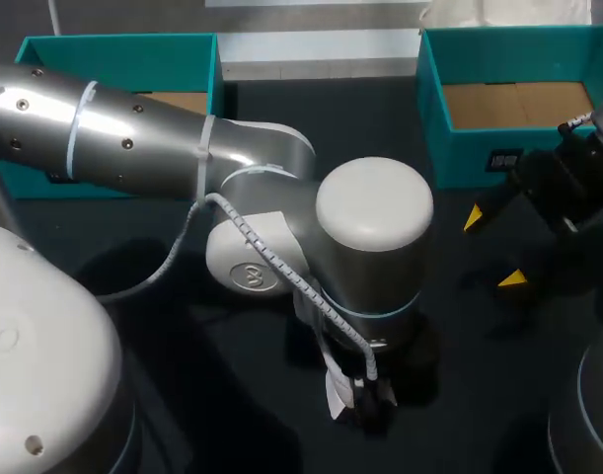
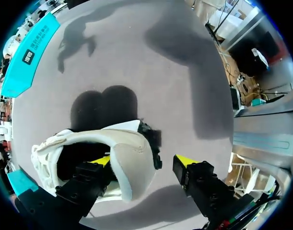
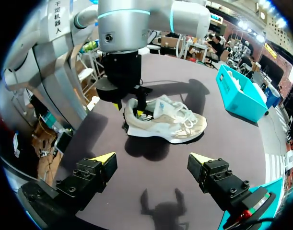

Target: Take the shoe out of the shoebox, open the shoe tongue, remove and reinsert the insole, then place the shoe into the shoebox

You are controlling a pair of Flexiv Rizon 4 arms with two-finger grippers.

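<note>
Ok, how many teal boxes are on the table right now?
2. The left teal box sits at the table's far left corner, partly behind the left arm; the right teal box sits at the far right.

Bare table (image 3: 136, 177) btwn right gripper (image 3: 152, 158) & shoe (image 3: 170, 122): free path to its side & toe. Heel end blocked: left arm (image 1: 370, 237) stands over it, left gripper (image 2: 144, 162) w/ one finger inside collar. Shoebox (image 3: 240, 93) well beyond toe, not in the way.
</note>
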